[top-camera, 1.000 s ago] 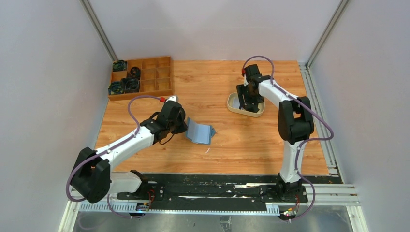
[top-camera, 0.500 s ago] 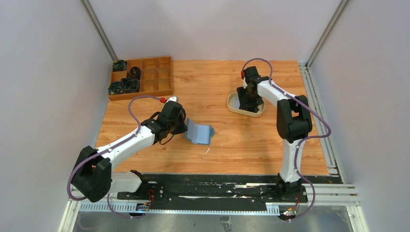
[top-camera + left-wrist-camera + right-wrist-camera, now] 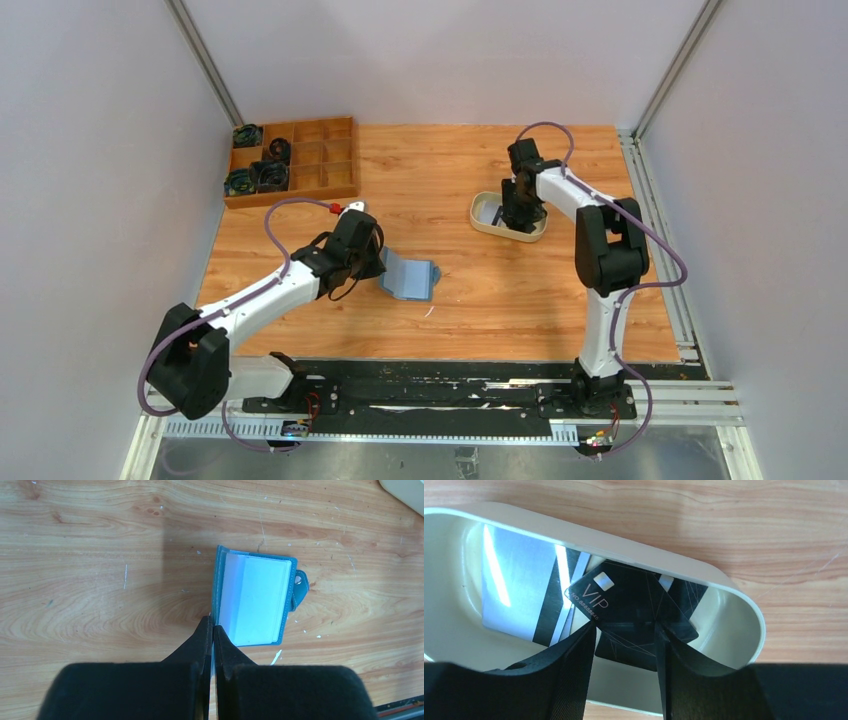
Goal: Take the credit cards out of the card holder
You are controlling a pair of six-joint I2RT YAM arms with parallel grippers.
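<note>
Right gripper (image 3: 625,630) hangs in the cream tray (image 3: 649,560), fingers apart over a black VIP card (image 3: 624,600) lying on a silver striped card (image 3: 514,595). Left gripper (image 3: 213,626) is pinched tight on the cover edge of the open card holder (image 3: 255,600), mid-table, left of the tray, pale lining showing.
</note>
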